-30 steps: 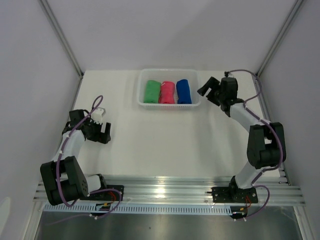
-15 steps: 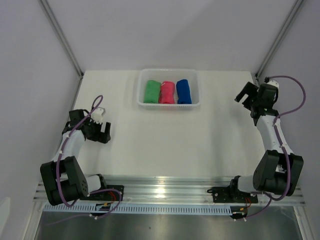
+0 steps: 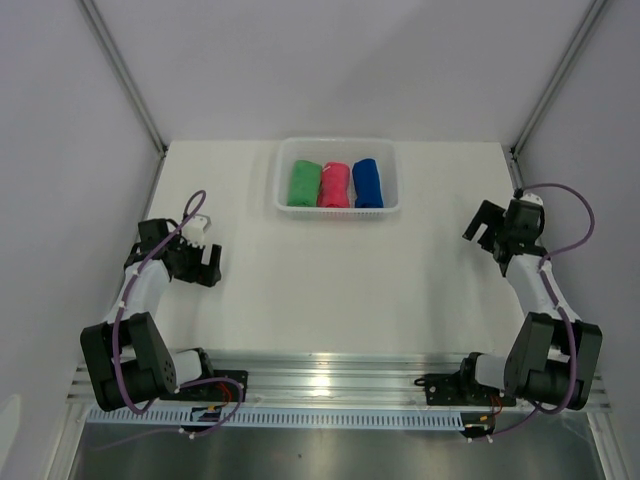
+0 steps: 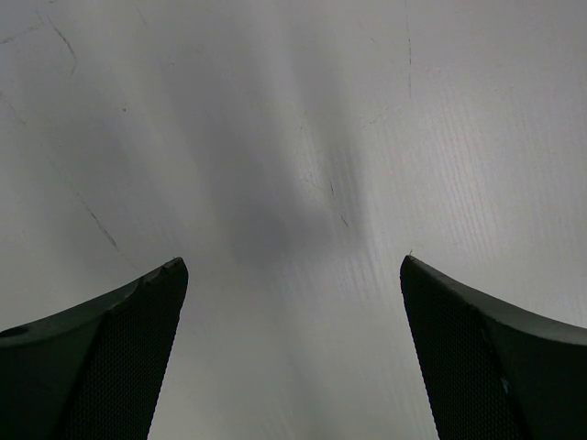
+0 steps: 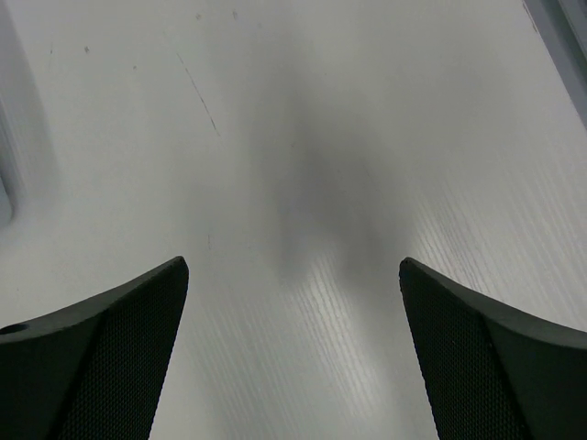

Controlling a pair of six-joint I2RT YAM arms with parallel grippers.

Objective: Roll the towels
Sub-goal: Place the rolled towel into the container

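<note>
My left gripper (image 3: pixel 203 264) hangs low near the tabletop's left edge, my right gripper (image 3: pixel 484 224) near its right edge, both spread wide, empty. Towels (image 3: pixel 336 185) lie rolled in the basket (image 3: pixel 338 143).

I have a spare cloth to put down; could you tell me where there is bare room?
The table is bare between the left gripper and right gripper, in front of the basket. The basket is crowded: green towel, pink towel and blue towel fill it.
</note>
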